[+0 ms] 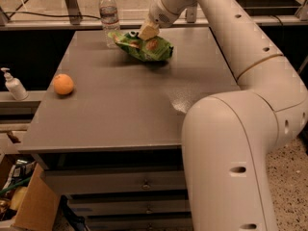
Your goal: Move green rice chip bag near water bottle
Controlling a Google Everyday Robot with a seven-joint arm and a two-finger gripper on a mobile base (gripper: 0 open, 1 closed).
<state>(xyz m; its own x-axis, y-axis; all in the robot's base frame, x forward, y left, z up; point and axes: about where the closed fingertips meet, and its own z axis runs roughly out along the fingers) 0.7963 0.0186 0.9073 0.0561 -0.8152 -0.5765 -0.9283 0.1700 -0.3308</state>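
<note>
The green rice chip bag (144, 47) hangs tilted just above the back of the grey table (120, 109), with its shadow under it. My gripper (147, 32) comes down from the upper right and is opening at the bag's top edge. The water bottle (109, 16), clear with a white cap and a label band, stands upright at the table's back edge. It is just left of the bag, and the bag's left end almost reaches it.
An orange (63, 84) lies near the table's left edge. A white pump-top dispenser bottle (13, 84) stands on a ledge to the left. My arm (240, 143) fills the right foreground. Drawers and a cardboard box (29, 211) are below.
</note>
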